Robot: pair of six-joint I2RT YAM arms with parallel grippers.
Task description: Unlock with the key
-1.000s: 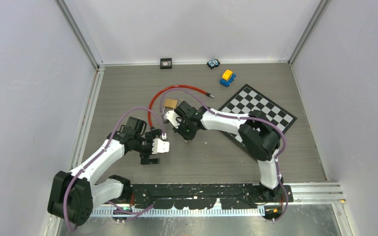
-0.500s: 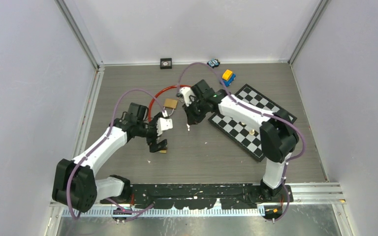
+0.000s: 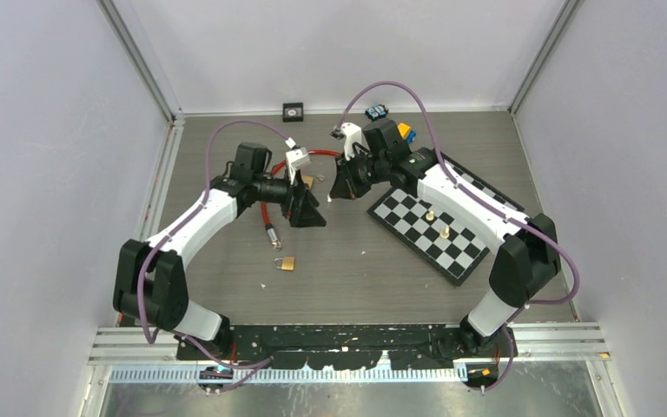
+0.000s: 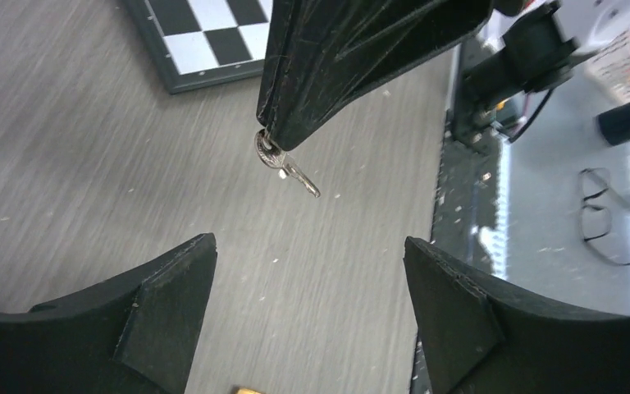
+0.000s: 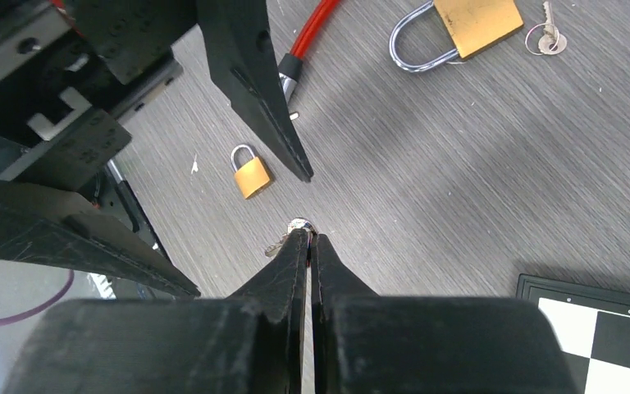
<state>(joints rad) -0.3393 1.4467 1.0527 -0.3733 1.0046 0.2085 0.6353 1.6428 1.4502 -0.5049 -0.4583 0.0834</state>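
Since the right hand (image 5: pixel 308 238) is only barely pinching the dangling key (image 4: pixel 289 171) in mid-air, left hand (image 4: pixel 310 263) wide open facing it, small padlock (image 3: pixel 287 262) loose on the desk (image 3: pixel 382 261) nearer, that key could swivel or drop.

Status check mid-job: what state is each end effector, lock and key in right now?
Right end effector: shut on the key.
Key: dangling from the fingertips, in no lock.
Left end effector: open, empty.
Small padlock: shackle closed, lying flat, untouched.
Large padlock: shackle closed, lying flat, untouched.
Spare keys: loose beside the large padlock.
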